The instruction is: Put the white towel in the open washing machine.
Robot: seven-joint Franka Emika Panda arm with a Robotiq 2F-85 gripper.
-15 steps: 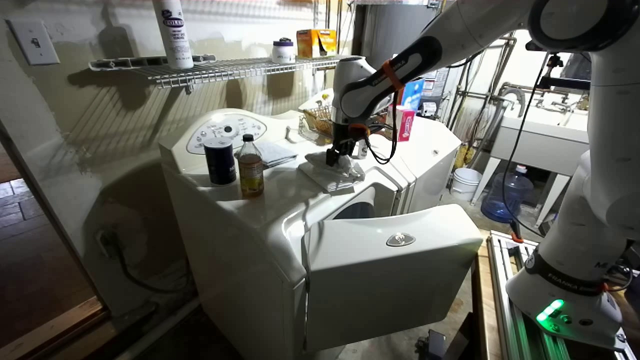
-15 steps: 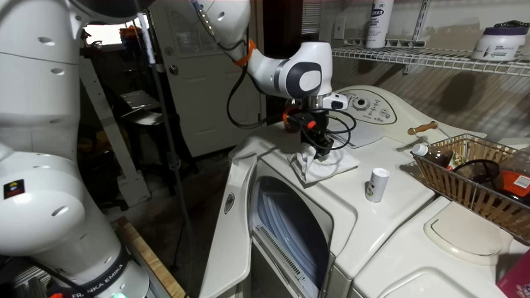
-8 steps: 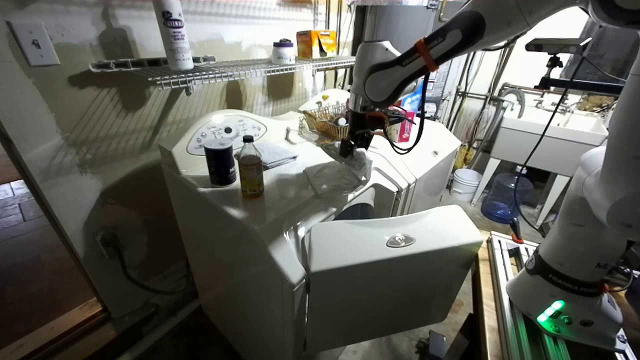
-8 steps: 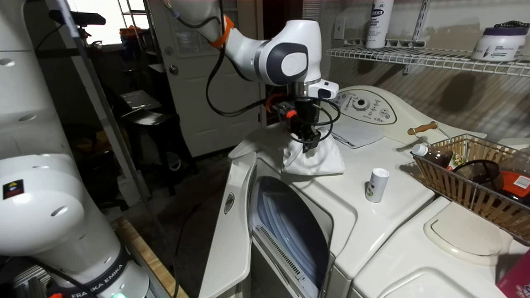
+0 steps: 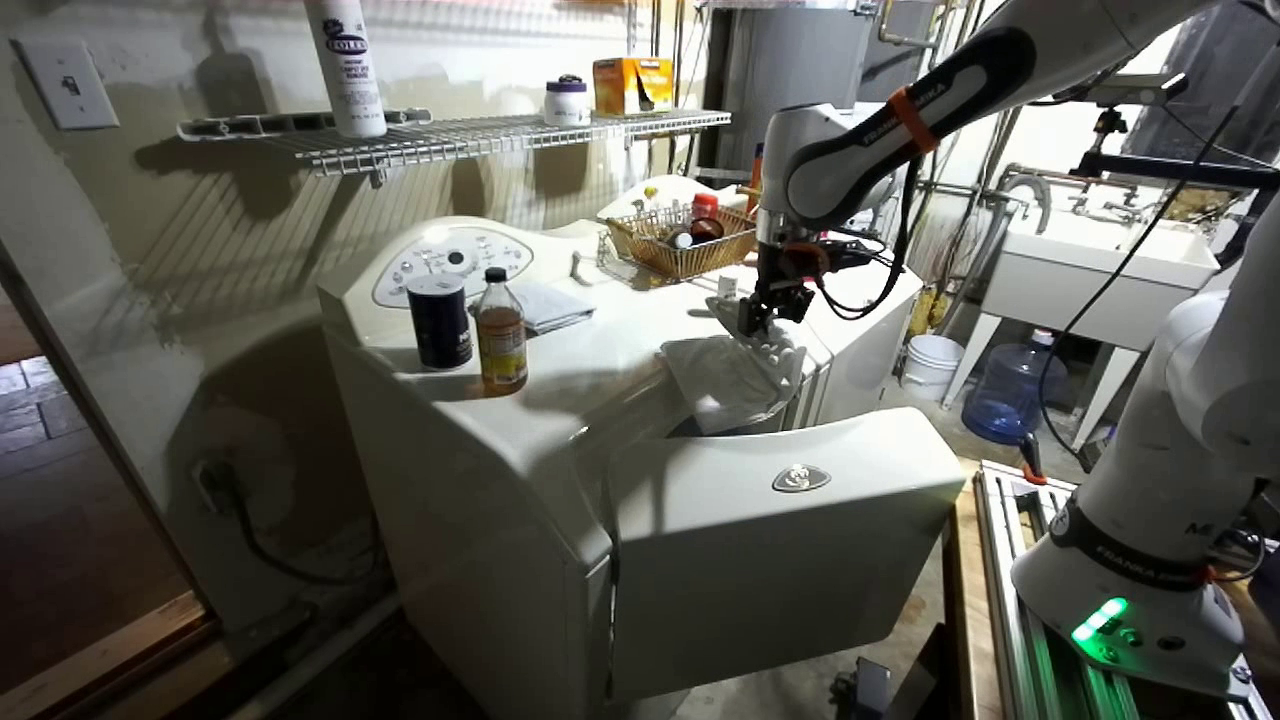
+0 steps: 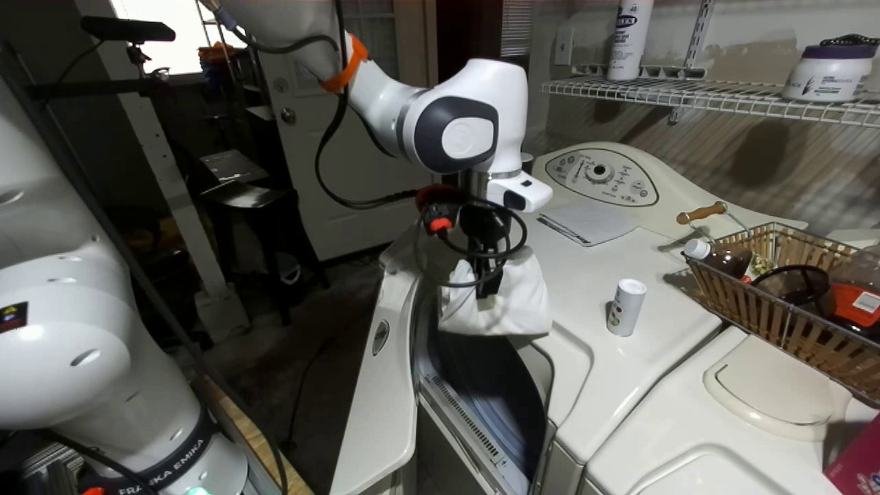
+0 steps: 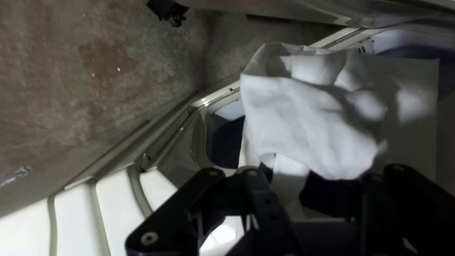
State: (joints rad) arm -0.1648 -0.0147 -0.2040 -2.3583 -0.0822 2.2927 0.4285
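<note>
The white towel (image 6: 521,299) has moved forward from the top of the washing machine (image 6: 598,275) and now hangs over its opening (image 6: 498,378). I pinch its bunched cloth in my gripper (image 6: 487,287).

The white towel (image 6: 520,306) partly hides the opening (image 6: 498,388) of the washing machine (image 6: 583,295).

Wire shelf (image 5: 480,146) bearing a row

Up there I'm seeing a tall white bottle (image 5: 352,82), a purple-lidded jar (image 5: 567,105) and an orange box (image 5: 622,88). Lower down, a bottle of amber liquid (image 5: 502,347) is standing just beside a dark canister (image 5: 440,325). Across the room a white bucket (image 5: 930,376) and a see-through blue jug (image 5: 1010,393) are sitting near the sink (image 5: 1095,282).
</note>
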